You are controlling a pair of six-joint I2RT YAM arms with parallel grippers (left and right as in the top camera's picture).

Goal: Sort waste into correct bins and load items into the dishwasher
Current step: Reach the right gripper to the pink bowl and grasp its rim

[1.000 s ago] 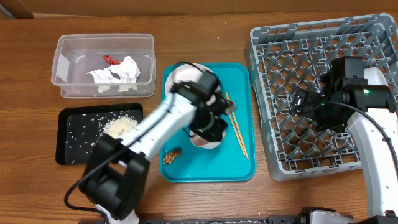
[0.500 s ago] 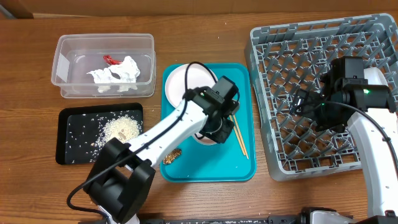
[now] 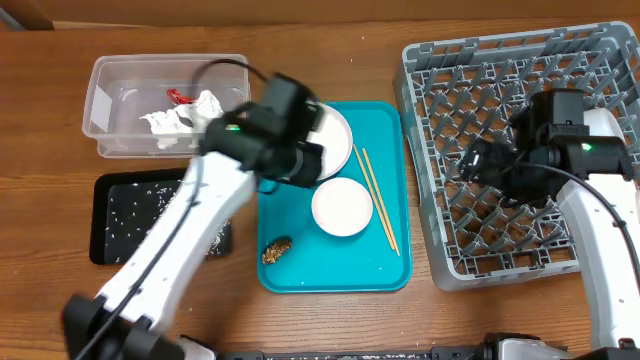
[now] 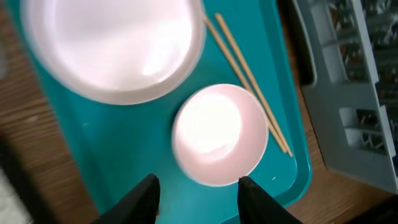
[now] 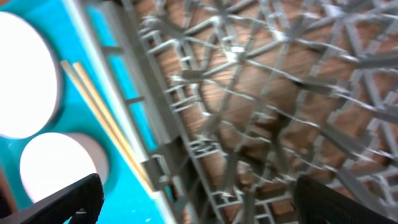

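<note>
A small white bowl point(image 3: 342, 207) sits upright on the teal tray point(image 3: 310, 272), also in the left wrist view point(image 4: 219, 134). Behind it lies the round white plate point(image 3: 335, 140), partly under my left arm. The chopsticks point(image 3: 378, 198) lie along the tray's right side. My left gripper point(image 3: 305, 165) is open and empty, above the tray just left of the bowl point(image 4: 200, 202). My right gripper point(image 3: 482, 165) is open and empty over the left part of the grey dish rack point(image 3: 520, 60). A brown lump point(image 3: 277, 250) lies at the tray's front.
The clear tub point(image 3: 105, 85) at the back left holds the white napkin point(image 3: 185, 118) and the red wrapper point(image 3: 178, 96). The black tray point(image 3: 110, 240) in front of it holds rice grains point(image 3: 130, 205); my left arm covers its right part.
My left gripper was down at the bowl; it has let go and swung up and left. The bowl now stands free on the tray. The right gripper has shifted slightly left.
</note>
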